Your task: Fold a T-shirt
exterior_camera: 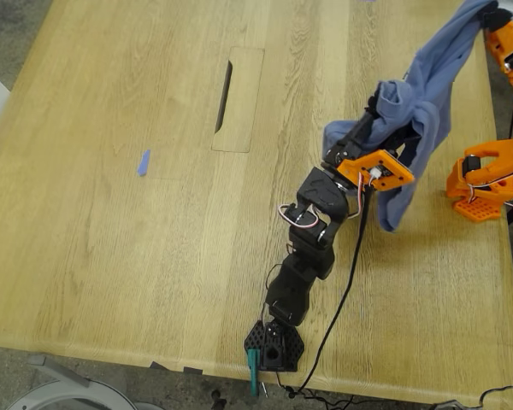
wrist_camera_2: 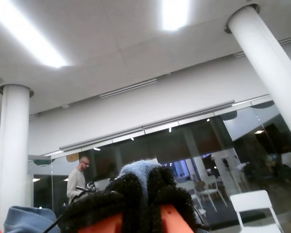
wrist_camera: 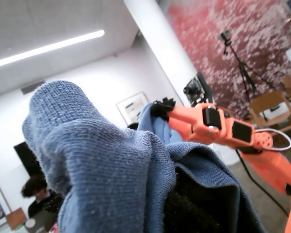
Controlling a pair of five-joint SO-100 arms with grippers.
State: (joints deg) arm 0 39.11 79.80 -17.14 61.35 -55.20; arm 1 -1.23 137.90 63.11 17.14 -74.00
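Pale oak boards are making up the table (exterior_camera: pixel 111 256), which is carrying a closed cable hatch (exterior_camera: pixel 237 101) toward its far edge and a tiny blue scrap (exterior_camera: pixel 144 162) lying well apart from the work, toward the edge at the exterior view's left. Beyond it, the wrist views are showing an open hall with white columns (wrist_camera_2: pixel 14 150), strip lights, glass walls, a white chair (wrist_camera_2: pixel 254 204) and a person (wrist_camera_2: pixel 77 179) standing far off. The T-shirt (exterior_camera: pixel 423 94) is hanging in the air over the table's edge at the exterior view's right, bunched, not spread. My second pincer (exterior_camera: pixel 494 15) is pointing upward by the far corner on that side, and its black padded fingertips (wrist_camera_2: pixel 128 191) are pressing together on a small tuft of the blue cloth, so it is carrying the top of the garment. From there the fabric is sloping down to my first pincer (exterior_camera: pixel 372 107), where it is bunching and draping over the jaws before dropping toward the boards. Cloth is burying those jaws in both views, so I cannot tell whether they are pinching it or merely bearing it. Judging by this, I am lifting the shirt clear to let it hang out straight, and the folding itself is not yet begun; the next move is calling for laying it flat on the bare boards.
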